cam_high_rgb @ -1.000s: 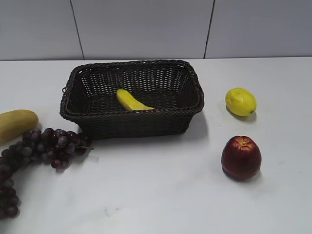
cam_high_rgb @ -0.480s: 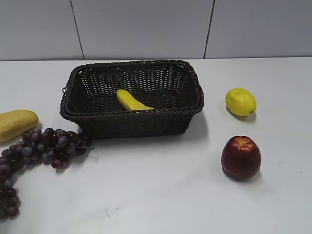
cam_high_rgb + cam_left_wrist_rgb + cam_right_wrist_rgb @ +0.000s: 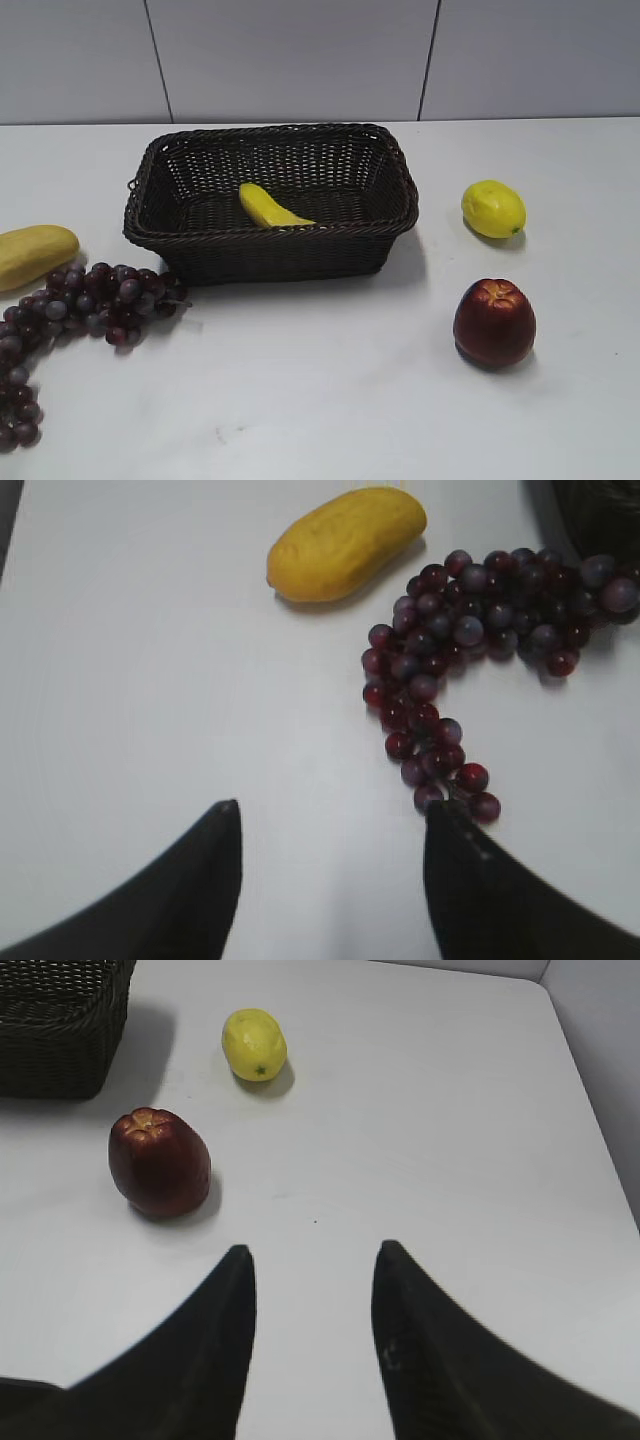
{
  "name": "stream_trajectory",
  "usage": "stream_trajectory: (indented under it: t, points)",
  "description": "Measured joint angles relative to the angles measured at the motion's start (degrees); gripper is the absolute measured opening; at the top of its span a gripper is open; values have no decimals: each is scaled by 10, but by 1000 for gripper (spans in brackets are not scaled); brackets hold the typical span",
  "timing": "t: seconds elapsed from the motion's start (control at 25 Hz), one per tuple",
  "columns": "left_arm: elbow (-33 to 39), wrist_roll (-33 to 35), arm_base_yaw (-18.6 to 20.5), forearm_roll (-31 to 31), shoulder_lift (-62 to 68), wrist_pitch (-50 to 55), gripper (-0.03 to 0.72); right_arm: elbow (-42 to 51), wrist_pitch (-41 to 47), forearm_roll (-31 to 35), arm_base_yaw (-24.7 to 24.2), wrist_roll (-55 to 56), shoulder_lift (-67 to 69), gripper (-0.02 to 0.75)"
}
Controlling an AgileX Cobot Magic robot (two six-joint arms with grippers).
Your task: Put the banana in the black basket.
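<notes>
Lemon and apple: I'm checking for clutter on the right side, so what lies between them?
Nothing: in the exterior view only bare white table separates the lemon from the apple; the right wrist view agrees.

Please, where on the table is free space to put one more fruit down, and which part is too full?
The front middle of the white table, between the grapes and the red apple, is bare. So is the strip behind the black basket. The left edge is crowded: grapes lie close beside the pale yellow fruit.
</notes>
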Motion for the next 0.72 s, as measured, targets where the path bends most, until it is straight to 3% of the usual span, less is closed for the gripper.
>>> stream_trajectory:
  t: [0.72]
  points:
    - [31,43,0,6,-298,42,562,0,0,0,0,0,0,301]
